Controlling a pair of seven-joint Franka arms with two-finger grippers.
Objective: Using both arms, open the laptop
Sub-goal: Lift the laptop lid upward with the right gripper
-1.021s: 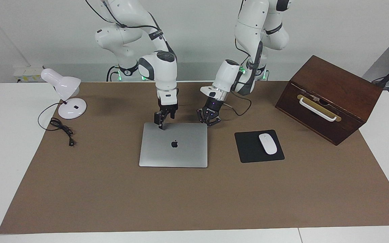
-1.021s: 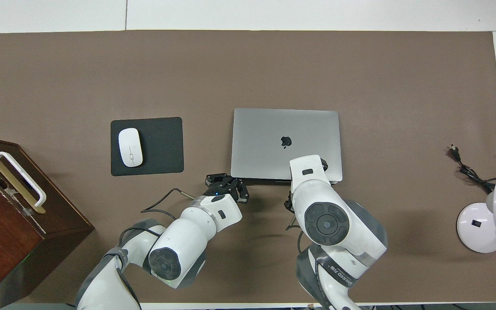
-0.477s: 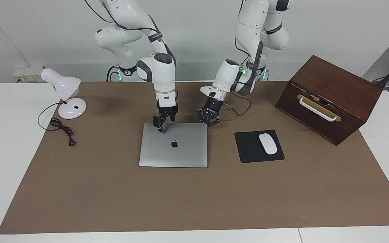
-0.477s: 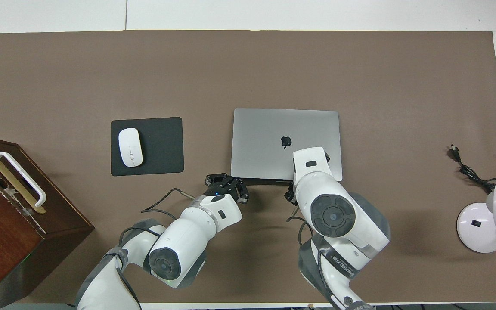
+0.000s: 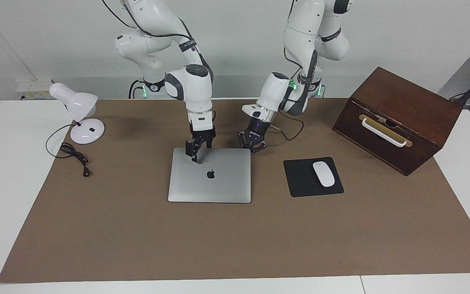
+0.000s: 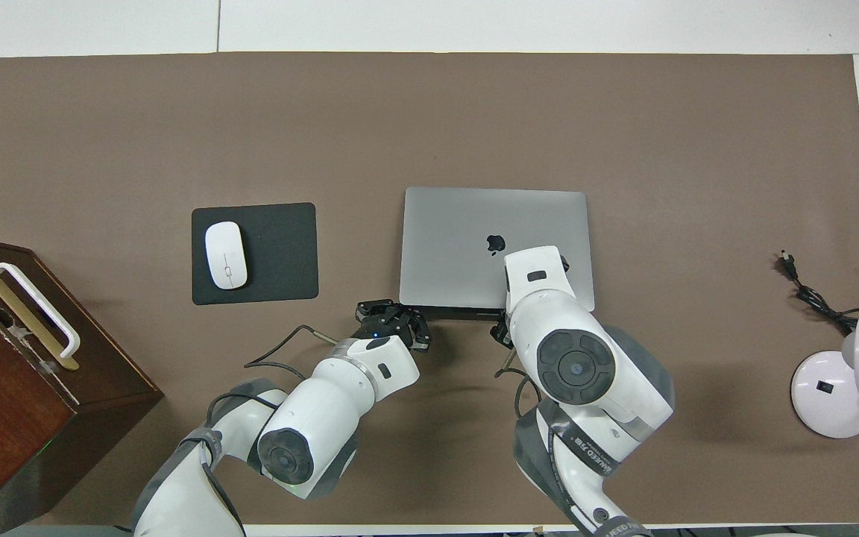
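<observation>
The laptop (image 5: 209,175) lies closed near the middle of the bench (image 5: 235,245) (lid logo up). My left gripper (image 5: 252,147) sits low at the laptop's corner nearest me on the left arm's side, fingertips together, clamped on nothing. My right gripper (image 5: 196,154) points down onto the lid by the edge nearest me; its fingers are apart.

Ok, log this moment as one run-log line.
laptop: closed, flat | right hand: over lid edge nearest robots | left hand: shut, at laptop's edge nearest robots, holding nothing
</observation>
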